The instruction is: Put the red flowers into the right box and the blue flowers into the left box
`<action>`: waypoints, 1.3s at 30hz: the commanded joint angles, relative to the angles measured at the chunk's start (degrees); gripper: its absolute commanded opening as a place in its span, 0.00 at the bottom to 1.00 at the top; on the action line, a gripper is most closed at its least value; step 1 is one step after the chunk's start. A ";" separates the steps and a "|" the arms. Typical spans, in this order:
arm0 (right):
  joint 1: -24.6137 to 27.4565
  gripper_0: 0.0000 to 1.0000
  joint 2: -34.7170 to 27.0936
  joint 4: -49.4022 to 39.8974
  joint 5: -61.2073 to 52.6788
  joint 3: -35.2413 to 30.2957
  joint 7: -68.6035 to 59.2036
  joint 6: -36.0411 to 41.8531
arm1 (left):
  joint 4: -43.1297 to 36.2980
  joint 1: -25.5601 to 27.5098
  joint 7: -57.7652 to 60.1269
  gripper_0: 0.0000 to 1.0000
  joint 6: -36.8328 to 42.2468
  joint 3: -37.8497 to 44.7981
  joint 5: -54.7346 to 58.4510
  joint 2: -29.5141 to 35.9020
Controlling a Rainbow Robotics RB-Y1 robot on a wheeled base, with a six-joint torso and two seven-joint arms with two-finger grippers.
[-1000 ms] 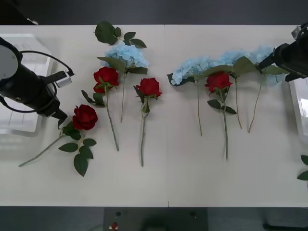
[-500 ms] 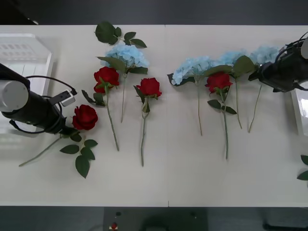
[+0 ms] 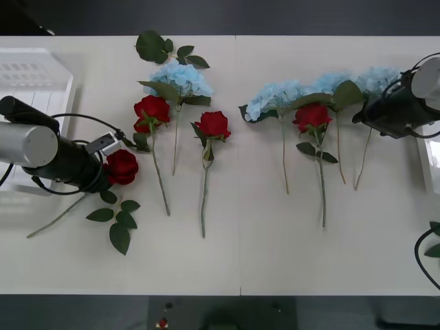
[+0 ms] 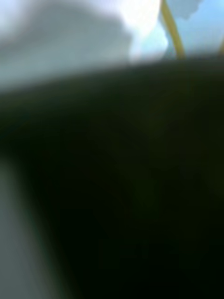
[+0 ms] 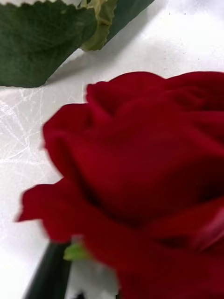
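Four deep red artificial roses (image 3: 214, 124) and all pale blue hydrangea clusters (image 3: 183, 78) lie unsorted on the bench; the right jaw is partly open, but whether it is closing cannot be told, nor can the left jaw's state.

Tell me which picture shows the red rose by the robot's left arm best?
The left wrist view: the red rose shows its petals very close up. The front view shows the same rose whole, with stem and leaves, lying on the table at the left gripper. The right wrist view shows dark blur, with pale blue at one edge.
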 commanded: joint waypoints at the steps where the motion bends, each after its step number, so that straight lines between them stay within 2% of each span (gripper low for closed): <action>1: -1.25 0.22 0.70 1.26 0.82 0.04 3.30 -1.02 | -0.36 0.18 1.98 0.00 -0.76 0.19 -0.71 0.05; 2: -1.25 0.13 0.70 1.26 0.90 0.04 3.39 -1.10 | -0.44 0.18 2.07 0.00 -0.76 0.19 -0.80 -0.04; 3: -1.25 0.00 0.70 1.35 0.90 0.04 3.39 -1.10 | -0.36 0.18 2.42 0.00 -0.85 0.19 -0.71 -0.04; 10: -1.42 0.00 0.00 1.35 0.20 -0.84 4.09 -0.49 | -0.53 0.27 3.21 0.00 -0.85 0.89 4.74 0.49; 13: -2.39 0.00 -1.85 1.17 -0.59 -0.76 5.15 2.06 | -2.03 0.18 3.03 0.00 -0.59 1.60 11.33 2.07; 19: -4.15 0.00 -6.68 1.09 -5.42 -0.49 15.08 9.00 | -7.12 0.18 3.12 0.00 -0.59 5.20 24.86 4.71; 25: -5.55 0.00 -13.28 -0.23 -18.52 5.92 25.54 13.31 | -9.50 0.18 3.21 0.00 -0.85 11.44 42.44 5.15; 30: -5.46 0.00 -17.50 -2.69 -25.99 10.76 31.60 14.72 | -11.25 0.09 3.03 0.00 -4.54 11.79 55.45 5.06; 34: -5.29 0.00 -20.92 -5.42 -29.68 13.57 36.17 16.83 | -13.28 0.09 3.65 0.00 -8.50 11.79 64.94 2.51; 39: -4.67 0.00 -20.92 -5.24 -30.56 13.48 36.61 16.12 | -14.24 0.09 3.65 0.00 -12.63 11.79 69.95 -3.38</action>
